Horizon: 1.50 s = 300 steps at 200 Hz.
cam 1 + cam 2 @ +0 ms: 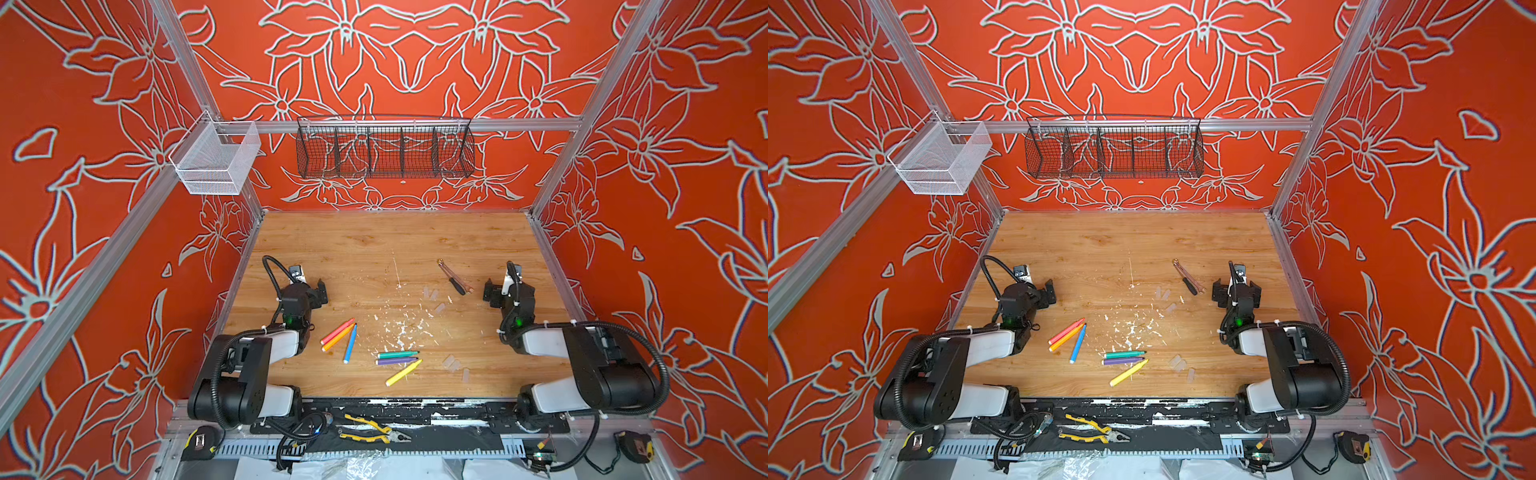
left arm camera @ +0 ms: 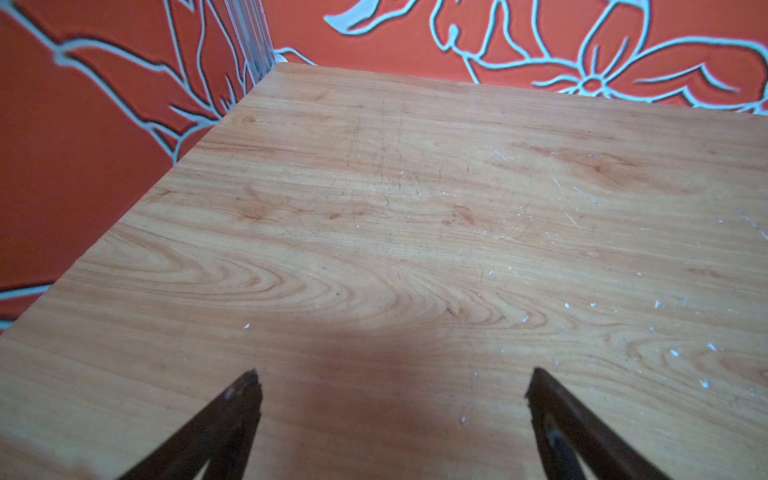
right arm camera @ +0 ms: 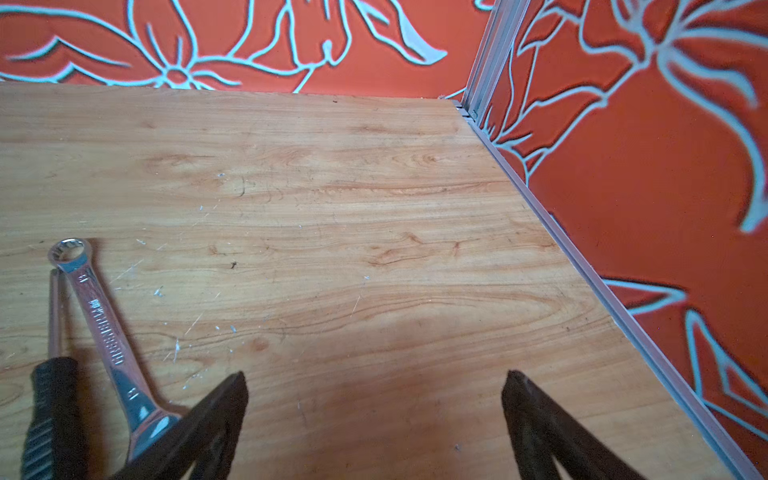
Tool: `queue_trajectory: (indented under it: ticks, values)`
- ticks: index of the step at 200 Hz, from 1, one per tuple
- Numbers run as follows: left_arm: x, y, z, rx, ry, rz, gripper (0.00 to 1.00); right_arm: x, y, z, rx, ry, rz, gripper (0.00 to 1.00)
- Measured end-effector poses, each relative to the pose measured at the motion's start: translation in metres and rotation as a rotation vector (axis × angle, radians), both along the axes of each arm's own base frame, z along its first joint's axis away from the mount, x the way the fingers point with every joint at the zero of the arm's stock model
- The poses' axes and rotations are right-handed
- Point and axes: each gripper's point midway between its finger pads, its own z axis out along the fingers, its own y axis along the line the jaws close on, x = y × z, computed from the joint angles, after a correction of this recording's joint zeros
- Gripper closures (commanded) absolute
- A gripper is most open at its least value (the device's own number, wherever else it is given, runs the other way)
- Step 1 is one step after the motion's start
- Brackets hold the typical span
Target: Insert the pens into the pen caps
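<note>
The pink-red pen [image 1: 337, 331], orange pen [image 1: 337, 340] and blue pen [image 1: 350, 343] are lying fanned left of centre on the table [image 1: 332, 249], their long axes slanting from near-left to far-right. The green pen [image 1: 397, 354] and purple pen [image 1: 397, 360] are lying parallel, crosswise, with the yellow pen [image 1: 403, 372] slanting just in front. Far caps [image 1: 430, 293] are sitting by the wrench [image 3: 104, 328] and near caps [image 1: 452, 362] toward the front edge. The left gripper [image 2: 392, 382] and right gripper [image 3: 374, 382] are hovering by the side walls, fingers wide apart and empty, with bare wood ahead of each.
</note>
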Motion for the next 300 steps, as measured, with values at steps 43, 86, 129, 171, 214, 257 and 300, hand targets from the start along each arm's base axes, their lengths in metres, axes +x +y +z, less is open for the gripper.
queue_trajectory:
  ticks: [43, 86, 129, 171, 214, 257, 300]
  values:
    - [0.000, 0.000, 0.000, 0.000, 0.000, 0.000, 0.03, 0.000, 0.000, 0.000, 0.000, 0.000, 0.000, 0.02]
    - [0.000, 0.000, 0.000, 0.000, 0.000, 0.000, 0.03, 0.000, 0.000, 0.000, 0.000, 0.000, 0.000, 0.02]
    - [0.000, 0.000, 0.000, 0.000, 0.000, 0.000, 0.03, 0.000, 0.000, 0.000, 0.000, 0.000, 0.000, 0.02]
    - [0.000, 0.000, 0.000, 0.000, 0.000, 0.000, 0.03, 0.000, 0.000, 0.000, 0.000, 0.000, 0.000, 0.02]
    - [0.000, -0.002, 0.001, 0.002, -0.001, -0.009, 0.03, 0.000, 0.001, 0.000, 0.002, -0.001, 0.006, 0.03]
    - [-0.009, -0.017, 0.041, 0.008, -0.031, -0.014, 0.03, -0.014, -0.005, 0.044, 0.012, -0.102, -0.034, 0.03]
    - [-0.024, -0.030, 0.114, -0.185, -0.125, -0.035, 0.03, -0.040, -0.011, 0.093, 0.132, -0.222, -0.098, 0.02]
